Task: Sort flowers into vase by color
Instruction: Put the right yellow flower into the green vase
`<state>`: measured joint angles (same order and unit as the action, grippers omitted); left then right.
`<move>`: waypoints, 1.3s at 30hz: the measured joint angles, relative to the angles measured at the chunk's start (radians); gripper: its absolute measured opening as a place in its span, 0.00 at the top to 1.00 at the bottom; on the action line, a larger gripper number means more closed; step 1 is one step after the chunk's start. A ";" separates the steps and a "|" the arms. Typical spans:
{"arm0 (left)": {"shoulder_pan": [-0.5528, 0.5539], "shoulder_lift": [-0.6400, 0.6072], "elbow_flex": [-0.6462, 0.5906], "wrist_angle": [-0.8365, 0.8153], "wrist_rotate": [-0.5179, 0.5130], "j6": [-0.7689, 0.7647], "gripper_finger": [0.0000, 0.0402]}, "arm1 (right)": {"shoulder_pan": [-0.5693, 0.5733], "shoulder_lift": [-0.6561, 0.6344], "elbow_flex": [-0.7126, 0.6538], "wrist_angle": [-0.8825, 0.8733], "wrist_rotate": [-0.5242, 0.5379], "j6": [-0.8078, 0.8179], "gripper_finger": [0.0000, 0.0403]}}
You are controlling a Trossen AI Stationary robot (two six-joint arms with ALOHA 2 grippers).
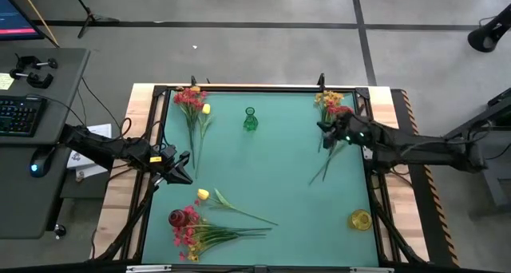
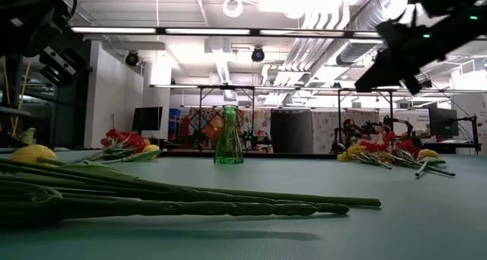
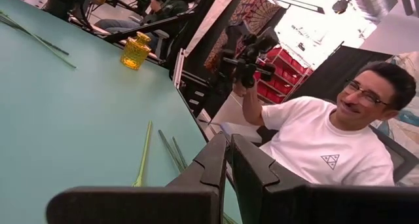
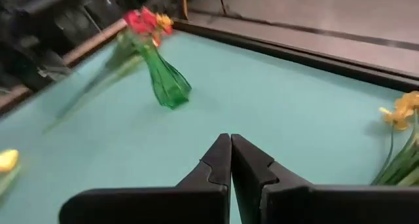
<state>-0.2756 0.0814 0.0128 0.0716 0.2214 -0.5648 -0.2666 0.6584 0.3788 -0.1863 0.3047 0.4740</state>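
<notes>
The flowers lie in three loose groups on the teal table mat: a red-pink and yellow bunch at about eleven o'clock, an orange-yellow and red bunch at about one o'clock with stems trailing toward the centre, and a larger heap at about seven o'clock, a single yellow bud just above it. Three vases look empty, so the sorting appears barely begun: a green glass vase at twelve, a yellow vase at about five, and a red vase touching the heap. The left gripper hovers at nine o'clock, fingers pressed together, holding nothing. The right gripper, also closed and empty, hangs over the one o'clock bunch, probably poised to pick there.
</notes>
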 joint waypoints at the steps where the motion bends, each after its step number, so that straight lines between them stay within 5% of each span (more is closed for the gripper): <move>1: 0.000 0.000 0.000 0.000 0.000 0.000 0.97 | -0.023 0.045 0.022 -0.001 -0.006 -0.018 1.00; 11: 0.000 0.000 0.000 0.000 0.000 0.000 0.97 | -0.190 0.394 0.135 -0.008 0.072 -0.258 1.00; 20: 0.000 0.000 0.000 0.000 0.000 0.000 0.97 | -0.286 0.489 0.197 -0.176 0.087 -0.187 0.97; 34: 0.000 0.000 0.000 0.000 0.000 0.000 0.97 | -0.355 0.650 0.197 -0.258 -0.087 0.171 0.49; 39: 0.000 0.000 0.000 0.000 0.000 0.000 0.97 | -0.323 0.707 0.197 -0.258 -0.113 0.228 0.41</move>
<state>-0.2756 0.0812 0.0127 0.0719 0.2213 -0.5649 -0.5895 1.3659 0.5755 -0.4446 0.1916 0.7018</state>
